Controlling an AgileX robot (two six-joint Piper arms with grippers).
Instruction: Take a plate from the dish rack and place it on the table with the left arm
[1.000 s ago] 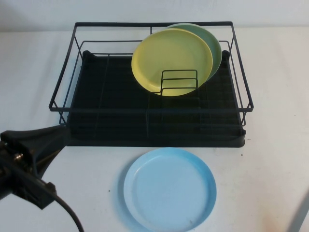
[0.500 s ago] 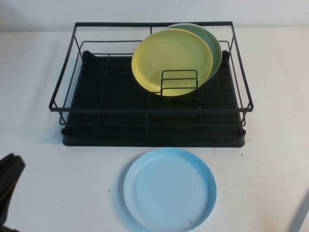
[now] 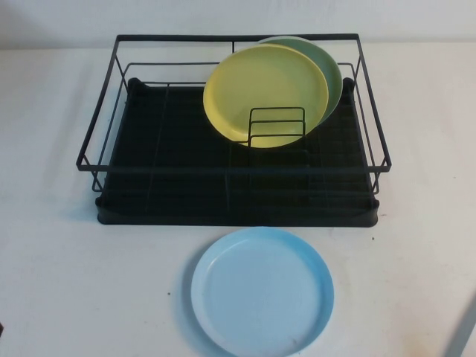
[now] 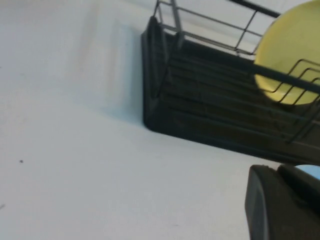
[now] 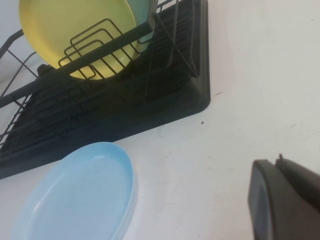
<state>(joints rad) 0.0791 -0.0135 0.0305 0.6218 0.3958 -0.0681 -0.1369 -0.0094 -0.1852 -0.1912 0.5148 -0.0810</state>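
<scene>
The light blue plate point(image 3: 262, 291) lies flat on the white table point(image 3: 74, 282), just in front of the black dish rack point(image 3: 230, 190). It also shows in the right wrist view point(image 5: 75, 195) and as a sliver in the left wrist view point(image 4: 307, 171). My left gripper point(image 4: 277, 172) is out of the high view; its wrist view shows it shut and empty, low over the table by the rack's front left corner point(image 4: 150, 120). My right gripper point(image 5: 276, 162) is shut and empty, off the rack's front right corner.
A yellow plate point(image 3: 265, 89) and a pale green plate point(image 3: 331, 71) stand upright in the rack's small wire holder point(image 3: 277, 126). A sliver of the right arm point(image 3: 462, 335) shows at the high view's lower right edge.
My left arm has drawn back to the left and down, out of the high view. The light blue plate has stayed where it lies.
</scene>
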